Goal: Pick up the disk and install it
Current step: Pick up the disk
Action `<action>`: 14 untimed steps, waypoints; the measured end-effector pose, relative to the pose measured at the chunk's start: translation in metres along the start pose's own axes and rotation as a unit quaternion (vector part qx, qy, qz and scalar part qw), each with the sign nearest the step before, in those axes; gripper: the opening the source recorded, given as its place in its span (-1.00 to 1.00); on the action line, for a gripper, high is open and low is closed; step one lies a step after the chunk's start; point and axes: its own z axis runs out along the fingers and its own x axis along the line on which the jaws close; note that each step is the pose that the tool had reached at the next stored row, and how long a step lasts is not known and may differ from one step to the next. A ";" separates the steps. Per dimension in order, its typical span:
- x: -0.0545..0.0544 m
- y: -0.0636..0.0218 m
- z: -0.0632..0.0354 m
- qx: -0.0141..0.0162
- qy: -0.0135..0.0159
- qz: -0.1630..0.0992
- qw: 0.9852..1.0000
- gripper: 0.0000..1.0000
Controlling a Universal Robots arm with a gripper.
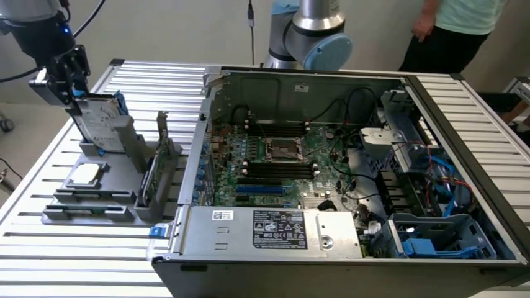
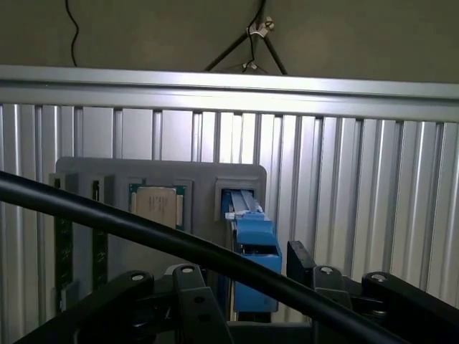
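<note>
Disk (image 1: 101, 123): one, silver-grey with a white label and a blue frame. It stands on edge in the grey stand (image 1: 116, 186) on the table (image 1: 83, 264), at the exterior view's left, outside the computer case (image 1: 314, 87).
Table: one, slatted metal, carrying both the case and the stand.
Computer case: one, lying with its open side up. The green main board (image 1: 282, 155) is exposed, and one silver power box (image 1: 273, 231) with a printed label sits along the near edge.
Arm (image 1: 311, 31): one, grey with blue caps, its base behind the case and its wrist above the stand.
Person (image 1: 463, 25): one, in a light green top and dark trousers, standing beyond the table's far corner at the exterior view's right.
Stand: one, just beside the case, holding the disk, card, chip and strips.
Gripper (image 1: 76, 93): one, black, poised directly over the disk's upper edge.
Fingers (image 2: 301, 265): two, spread wide, one to each side of the blue frame and clasping nothing. Whether either pad grazes the frame cannot be told.
Cable (image 2: 143, 233): one, black, crossing in front of the wrist camera.
Card (image 1: 154, 171): one, thin and green, upright in the stand between the disk and the case.
Chip (image 1: 87, 174): one, small, square and silver, lying flat in a recess near the disk.
Strips (image 2: 63, 244): two, narrow and green, seated in slots on the far side of the chip from the disk.
</note>
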 end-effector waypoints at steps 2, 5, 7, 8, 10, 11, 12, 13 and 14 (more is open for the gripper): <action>0.000 0.0001 0.0023 -0.002 0.000 0.000 1.000 0.08; 0.000 0.0000 0.0042 -0.009 0.000 0.000 1.000 0.08; 0.000 -0.0001 0.0060 -0.010 0.000 0.000 1.000 0.08; 0.000 -0.0001 0.0069 -0.010 0.000 0.000 1.000 0.08; 0.000 -0.0001 0.0085 -0.010 0.000 0.000 1.000 0.08; 0.000 -0.0002 0.0090 -0.010 0.000 0.000 1.000 0.08; 0.000 -0.0002 0.0092 -0.010 0.000 0.000 1.000 0.08; 0.000 -0.0002 0.0096 -0.010 0.000 0.000 1.000 0.08; 0.000 -0.0002 0.0098 -0.010 0.000 0.000 1.000 0.08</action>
